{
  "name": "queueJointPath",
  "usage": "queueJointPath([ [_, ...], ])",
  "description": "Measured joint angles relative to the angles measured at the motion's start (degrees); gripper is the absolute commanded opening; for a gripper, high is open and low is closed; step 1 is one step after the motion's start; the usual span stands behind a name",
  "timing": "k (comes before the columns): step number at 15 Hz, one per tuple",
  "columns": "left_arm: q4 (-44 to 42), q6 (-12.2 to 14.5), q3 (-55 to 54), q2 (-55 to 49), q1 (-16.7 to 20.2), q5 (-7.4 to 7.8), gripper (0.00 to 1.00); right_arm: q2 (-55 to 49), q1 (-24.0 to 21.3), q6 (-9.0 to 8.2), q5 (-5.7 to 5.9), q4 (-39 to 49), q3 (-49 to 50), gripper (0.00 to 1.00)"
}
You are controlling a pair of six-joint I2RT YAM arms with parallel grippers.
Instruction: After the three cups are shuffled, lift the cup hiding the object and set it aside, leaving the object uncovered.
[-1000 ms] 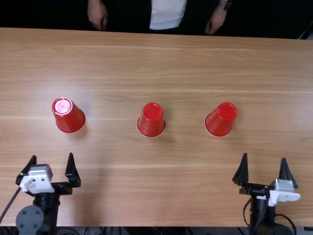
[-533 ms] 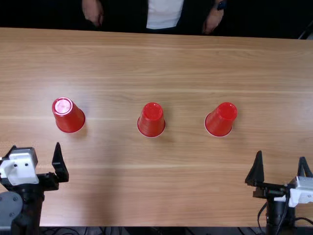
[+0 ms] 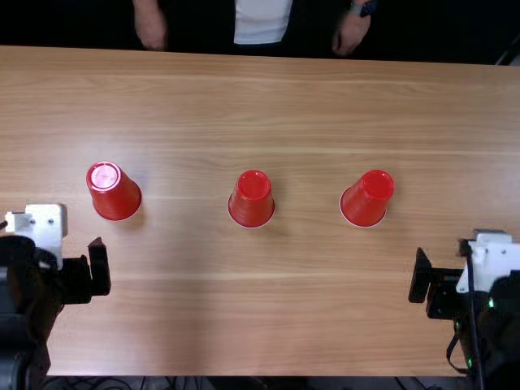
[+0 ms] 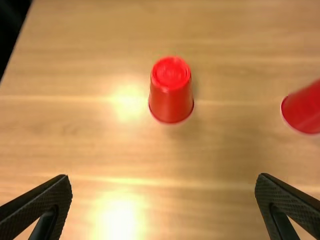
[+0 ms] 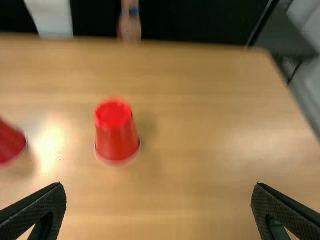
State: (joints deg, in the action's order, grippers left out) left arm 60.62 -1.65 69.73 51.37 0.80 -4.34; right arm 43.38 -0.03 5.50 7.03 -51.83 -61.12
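Note:
Three red cups stand upside down in a row across the table's middle: the left cup point(image 3: 113, 190), the middle cup point(image 3: 251, 198) and the right cup point(image 3: 367, 197). No object shows beside them. My left gripper point(image 3: 58, 270) hangs near the front left, short of the left cup point(image 4: 170, 90), open and holding nothing point(image 4: 162, 180). My right gripper point(image 3: 457, 280) hangs near the front right, short of the right cup point(image 5: 115, 131), also open with nothing between its fingers point(image 5: 158, 187). The middle cup shows at the edge of both wrist views point(image 4: 302, 112) point(image 5: 9, 142).
The wooden table point(image 3: 325, 106) is bare around the cups, with wide gaps between them. A person stands behind the far edge, with one hand point(image 3: 151, 31) and the other hand point(image 3: 349, 34) off the table and away from the cups.
Both grippers have risen, and less of their fingers shows from above. The cups have not moved. The person has shifted slightly left.

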Motion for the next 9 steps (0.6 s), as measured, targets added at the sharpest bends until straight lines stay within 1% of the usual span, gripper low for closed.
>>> queueJointPath([
  [1,1.9,0.04,1.53,2.16,0.0,0.02,1.0,3.06,0.0,0.0,-0.07,-2.64,-1.64,1.0],
  [2,3.61,0.09,2.86,4.28,0.0,0.0,1.0,5.97,0.07,0.02,-0.42,-4.04,-2.8,1.0],
  [4,6.47,0.13,5.66,7.87,0.0,0.0,1.0,9.77,0.44,0.04,-1.95,-7.45,-5.07,1.0],
  [5,8.79,0.11,7.17,9.7,0.0,0.0,1.0,11.43,0.46,0.02,-3.1,-8.59,-6.19,1.0],
  [7,11.13,0.11,8.63,12.76,0.0,0.0,1.0,14.51,0.55,0.0,-6.43,-9.03,-7.67,1.0],
  [8,11.23,0.11,8.63,13.81,0.0,0.02,1.0,15.58,0.55,0.0,-7.61,-9.01,-8.24,1.0],
  [9,11.26,0.13,8.63,14.64,0.0,0.02,1.0,15.96,0.55,-0.02,-8.22,-8.96,-8.35,1.0],
])
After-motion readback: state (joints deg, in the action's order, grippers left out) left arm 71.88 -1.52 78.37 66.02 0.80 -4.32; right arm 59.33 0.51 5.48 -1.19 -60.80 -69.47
